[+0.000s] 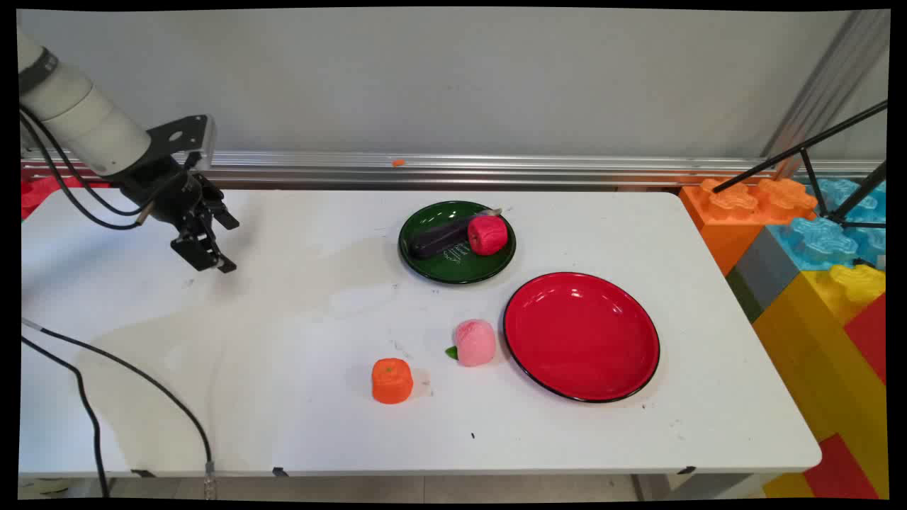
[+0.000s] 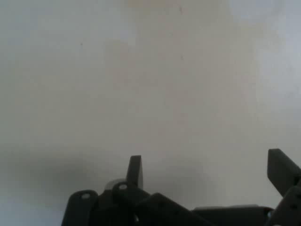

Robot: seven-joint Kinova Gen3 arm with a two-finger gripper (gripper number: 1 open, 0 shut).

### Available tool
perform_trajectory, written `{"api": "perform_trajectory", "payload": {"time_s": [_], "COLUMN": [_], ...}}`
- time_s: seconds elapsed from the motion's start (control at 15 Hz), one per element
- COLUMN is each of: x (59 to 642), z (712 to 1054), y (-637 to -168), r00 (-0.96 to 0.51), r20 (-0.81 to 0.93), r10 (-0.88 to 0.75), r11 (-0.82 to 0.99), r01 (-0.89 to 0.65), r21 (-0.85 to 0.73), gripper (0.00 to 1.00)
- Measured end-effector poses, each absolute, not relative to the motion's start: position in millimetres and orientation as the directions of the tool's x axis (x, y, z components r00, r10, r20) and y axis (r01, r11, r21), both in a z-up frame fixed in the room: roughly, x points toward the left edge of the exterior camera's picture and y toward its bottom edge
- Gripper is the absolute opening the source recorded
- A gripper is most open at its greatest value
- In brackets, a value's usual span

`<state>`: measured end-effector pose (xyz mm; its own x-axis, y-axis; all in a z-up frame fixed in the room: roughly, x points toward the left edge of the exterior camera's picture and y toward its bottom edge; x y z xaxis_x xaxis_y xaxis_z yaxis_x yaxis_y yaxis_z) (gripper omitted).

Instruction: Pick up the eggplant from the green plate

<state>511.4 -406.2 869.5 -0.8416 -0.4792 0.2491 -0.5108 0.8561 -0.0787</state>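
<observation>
My black gripper [image 1: 225, 244] hangs open over the left part of the white table [image 1: 297, 304], holding nothing. In the hand view its two fingers [image 2: 135, 170] stand wide apart above bare tabletop [image 2: 155, 94]. Well to the right, a green plate [image 1: 434, 266] carries a dark purple eggplant [image 1: 436, 239] and a red apple [image 1: 487, 234]. Nearer the front lie an orange fruit [image 1: 392, 380] and a pink peach [image 1: 474, 342], with a bare red plate [image 1: 581, 336] just right of the peach.
Black cables [image 1: 106, 368] trail across the table's left front. Large coloured toy blocks [image 1: 815, 241] and a black tripod [image 1: 829, 163] stand off the table's right end. A metal rail [image 1: 496, 170] runs along the wall behind.
</observation>
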Motion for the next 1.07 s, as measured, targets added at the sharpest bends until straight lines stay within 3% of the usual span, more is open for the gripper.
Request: {"api": "perform_trajectory", "payload": {"time_s": [0.4,1.07], "x": [494,395], "z": [866,841], "y": [-432,-499], "r00": [-0.760,-0.575], "r20": [0.349,0.540], "r10": [-0.548,-0.614], "r11": [0.800,0.690], "r01": [-0.598,-0.724], "r21": [-0.046,0.013], "gripper": [1.00,1.00]}}
